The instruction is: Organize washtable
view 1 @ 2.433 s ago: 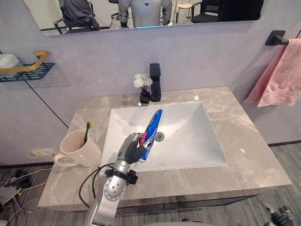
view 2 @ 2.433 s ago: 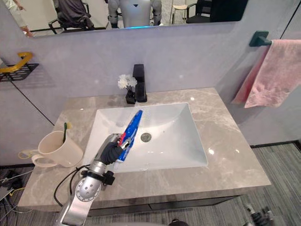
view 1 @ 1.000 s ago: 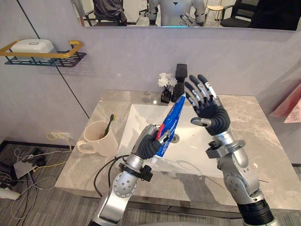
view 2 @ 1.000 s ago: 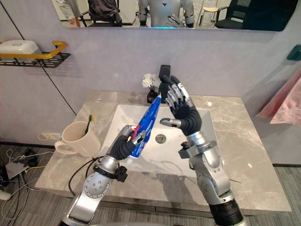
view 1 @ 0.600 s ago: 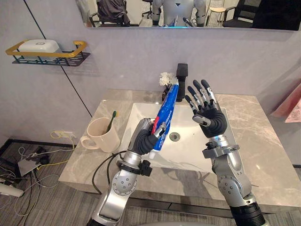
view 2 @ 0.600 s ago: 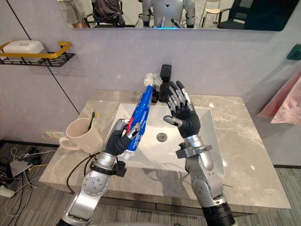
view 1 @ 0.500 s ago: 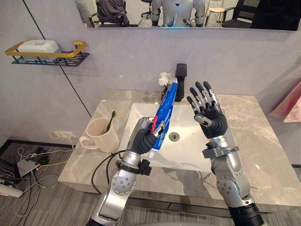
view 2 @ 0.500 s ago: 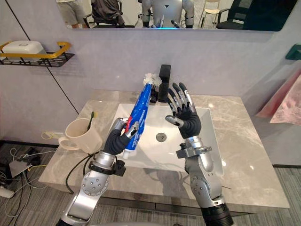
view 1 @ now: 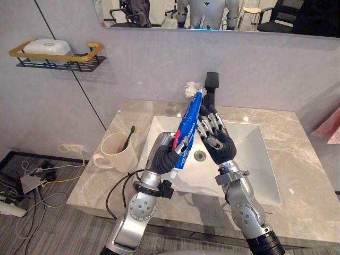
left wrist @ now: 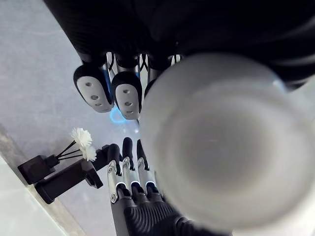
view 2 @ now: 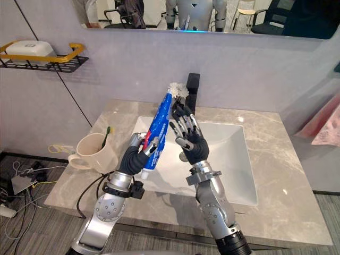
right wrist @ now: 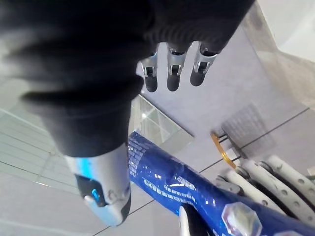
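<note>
Left hand (view 1: pixel 163 156): fingers and thumb curled round the lower part of the toothpaste tube (view 1: pixel 187 127); firm wrap confirmed in the left wrist view, where we see the tube's white cap (left wrist: pixel 221 142) end-on with dark-tipped fingers (left wrist: pixel 127 93) bent beside it.

Toothpaste tube: blue, off the bench (view 1: pixel 303 180), held in the air above the left part of the sink (view 1: pixel 249 159); cap end down below the hand, flat end up and leaning toward the back edge; its top lines up with the white flowers (view 1: pixel 192 88) in the head views.

Right hand (view 1: pixel 217 143): raised above the sink, palm turned to the tube, fingers straight and slightly spread, holding nothing; fingertips just beside the upper half of the tube; we cannot tell whether they touch it. The right wrist view shows the straight fingers (right wrist: pixel 170 73) and the blue tube passing near the thumb.

Other items noted: cream cup (view 1: pixel 114 154) near the left edge of the bench, with a green-handled toothbrush (view 1: pixel 129 135) standing in it; black faucet (view 1: pixel 212 85) at the back edge behind the sink, flowers just beside it; wall shelf (view 1: pixel 58 58) above the left side, carrying a white box (view 1: pixel 48 47); pink towel (view 1: pixel 330 130) past the right edge.
</note>
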`<state>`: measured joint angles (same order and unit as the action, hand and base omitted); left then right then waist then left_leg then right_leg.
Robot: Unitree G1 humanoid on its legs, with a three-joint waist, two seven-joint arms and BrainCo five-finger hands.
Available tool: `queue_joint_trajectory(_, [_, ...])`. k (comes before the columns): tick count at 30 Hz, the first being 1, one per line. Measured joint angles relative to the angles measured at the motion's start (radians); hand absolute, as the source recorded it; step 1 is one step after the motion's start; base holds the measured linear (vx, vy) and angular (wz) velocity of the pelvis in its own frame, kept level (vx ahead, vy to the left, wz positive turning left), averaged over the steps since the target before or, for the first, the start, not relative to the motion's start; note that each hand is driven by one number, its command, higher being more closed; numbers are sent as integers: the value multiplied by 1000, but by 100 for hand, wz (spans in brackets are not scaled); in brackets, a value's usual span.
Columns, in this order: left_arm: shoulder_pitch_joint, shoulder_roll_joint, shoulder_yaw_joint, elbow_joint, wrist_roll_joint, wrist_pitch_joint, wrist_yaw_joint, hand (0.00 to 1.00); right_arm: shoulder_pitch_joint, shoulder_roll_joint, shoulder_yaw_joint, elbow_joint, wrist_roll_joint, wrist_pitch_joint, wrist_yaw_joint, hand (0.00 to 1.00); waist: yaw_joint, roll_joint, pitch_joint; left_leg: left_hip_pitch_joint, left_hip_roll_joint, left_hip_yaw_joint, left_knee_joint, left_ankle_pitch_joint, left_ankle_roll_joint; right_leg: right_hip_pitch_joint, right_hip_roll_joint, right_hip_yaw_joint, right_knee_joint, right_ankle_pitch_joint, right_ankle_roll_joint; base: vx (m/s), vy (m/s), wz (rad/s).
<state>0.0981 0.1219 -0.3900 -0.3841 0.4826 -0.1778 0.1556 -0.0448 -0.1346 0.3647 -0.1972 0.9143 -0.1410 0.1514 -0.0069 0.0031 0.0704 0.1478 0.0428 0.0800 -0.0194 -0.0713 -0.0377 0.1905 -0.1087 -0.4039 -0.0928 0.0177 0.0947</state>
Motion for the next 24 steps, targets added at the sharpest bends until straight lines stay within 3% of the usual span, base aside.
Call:
queue_joint_trajectory(10, [0,1,-60,63,2,-4,-3,100,-81,-1,50,34,62,2,0,0,21,-3,1,2,-2,-1,-19,19,1,-3,0,-5,-2,0,0,-44,3,0])
queue_joint_trajectory(11, [0,1,-66,64,2,-4,-2,100,-87,-2,53,37,67,2,-1,100,22,-5,2,2,-2,-3,-18,20,1,-3,0,-5,-3,0,0,-41,5,4])
queue_joint_trajectory(24, [7,19,-63,101,-9,-27,4,100,-154,-56,79,57,97,21,-9,100,23,-23,0,1,-8,-8,-23,22,4,-4,1,-3,-3,2,3,-9,5,1])
